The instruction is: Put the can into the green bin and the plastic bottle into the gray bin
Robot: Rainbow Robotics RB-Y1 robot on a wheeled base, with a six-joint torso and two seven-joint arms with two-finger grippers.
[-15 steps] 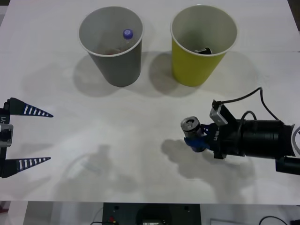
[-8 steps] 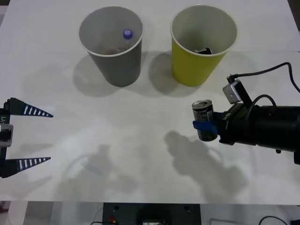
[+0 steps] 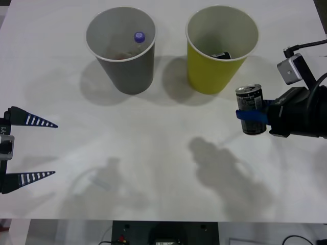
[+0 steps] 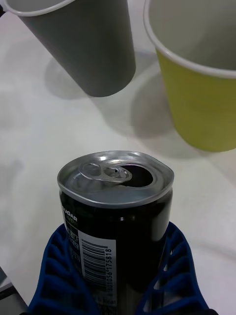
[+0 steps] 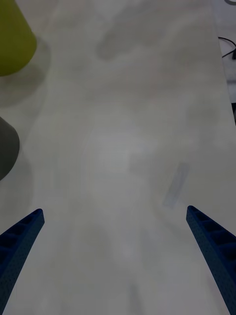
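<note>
Dented can (image 3: 250, 108) in ribbed right gripper (image 3: 249, 115)

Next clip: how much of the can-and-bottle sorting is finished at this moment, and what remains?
Done: the small clear plastic bottle with the purple cap sits inside the dark gray tapered bin. In hand: the right end effector grips the dark drink can with the silver pull-tab top upright, off the white table, beside the yellow-green tapered bin. Left: dropping the can in that bin. The left end effector waits open.
</note>
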